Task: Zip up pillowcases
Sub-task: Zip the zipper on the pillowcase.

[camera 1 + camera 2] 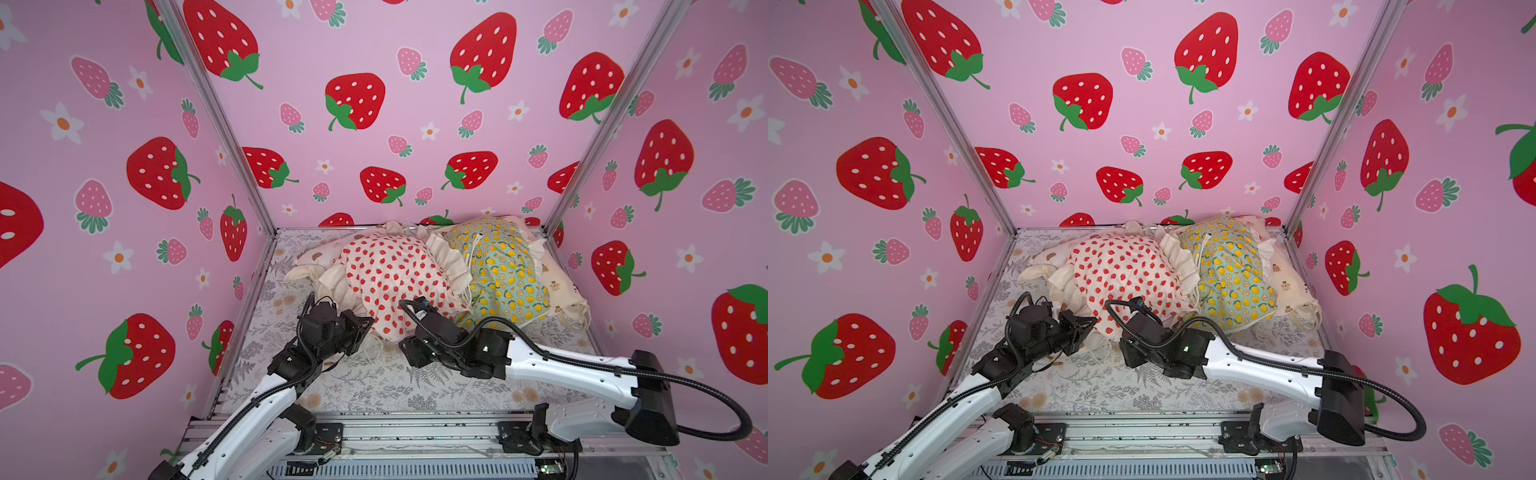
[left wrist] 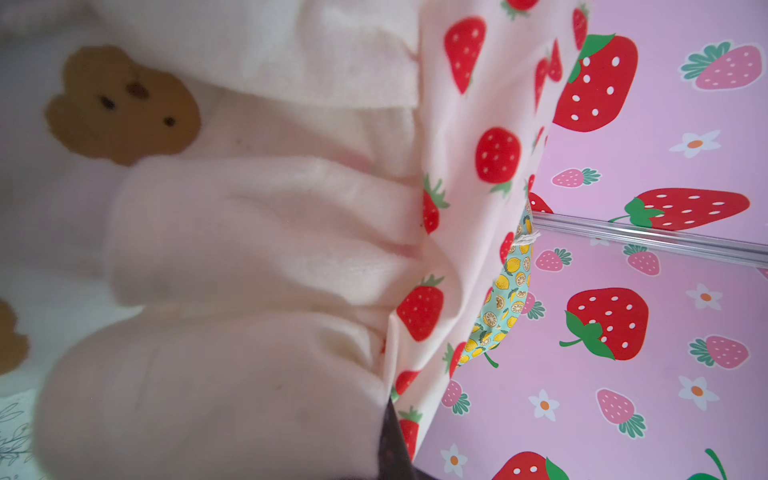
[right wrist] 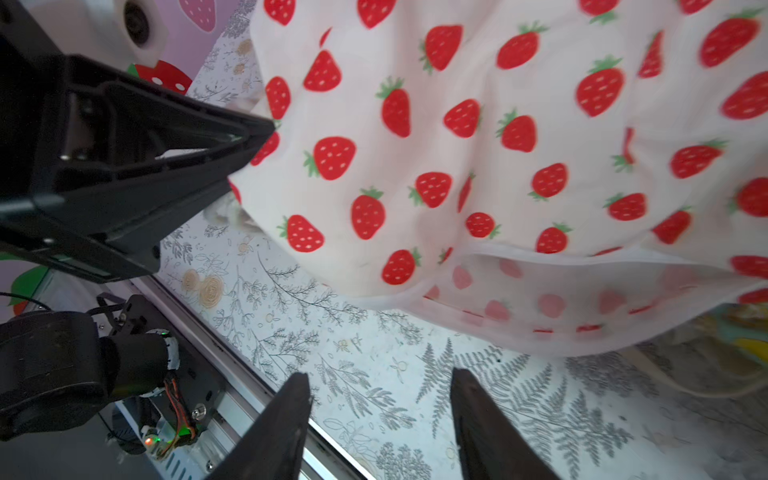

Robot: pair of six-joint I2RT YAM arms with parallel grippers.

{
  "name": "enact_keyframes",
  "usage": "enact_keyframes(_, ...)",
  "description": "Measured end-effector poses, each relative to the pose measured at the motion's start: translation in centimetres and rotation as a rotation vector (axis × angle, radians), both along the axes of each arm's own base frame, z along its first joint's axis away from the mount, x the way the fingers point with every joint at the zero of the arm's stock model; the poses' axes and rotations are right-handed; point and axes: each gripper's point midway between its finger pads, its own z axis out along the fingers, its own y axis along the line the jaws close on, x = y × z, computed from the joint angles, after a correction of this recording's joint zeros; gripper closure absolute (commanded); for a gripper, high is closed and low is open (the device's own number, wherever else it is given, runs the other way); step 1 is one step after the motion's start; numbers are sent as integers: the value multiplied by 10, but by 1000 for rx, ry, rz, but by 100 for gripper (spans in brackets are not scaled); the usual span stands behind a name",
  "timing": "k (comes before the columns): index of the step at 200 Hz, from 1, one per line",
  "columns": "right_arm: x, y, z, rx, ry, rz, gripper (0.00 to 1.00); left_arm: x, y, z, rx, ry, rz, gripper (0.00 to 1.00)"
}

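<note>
The strawberry pillowcase (image 1: 390, 274) bulges just ahead of both grippers. The left gripper (image 3: 266, 129) is pinched together on its edge, and the right gripper (image 3: 379, 374) stands apart, empty, above the fern sheet (image 3: 332, 332). The lemon pillowcase (image 1: 507, 274) crowds in beyond the right gripper. Bare sheet lies on the near side of both.

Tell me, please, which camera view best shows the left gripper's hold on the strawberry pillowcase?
The right wrist view: the left gripper shows side-on, shut on the strawberry pillowcase. Both top views show it smaller, from above. The left wrist view shows mostly blurred fabric.
</note>
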Motion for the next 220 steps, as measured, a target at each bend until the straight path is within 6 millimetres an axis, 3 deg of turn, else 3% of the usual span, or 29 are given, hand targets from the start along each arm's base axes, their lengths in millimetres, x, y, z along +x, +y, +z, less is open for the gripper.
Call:
enact_keyframes(33,-21,36,-7,92,2,51,56,2,-2,11,-8,-3,0,100)
enact_keyframes(68,-20,52,-20,162,0,33,58,4,-3,20,-25,-13,3,100)
enact_keyframes(113,-6,49,-34,225,-25,-42,55,3,-6,17,-37,7,-2,100)
enact_keyframes(162,4,60,-28,337,-69,-58,55,3,-7,15,-45,27,-2,100)
enact_keyframes(220,11,47,-42,387,-89,-85,54,3,-8,14,-51,34,-7,100)
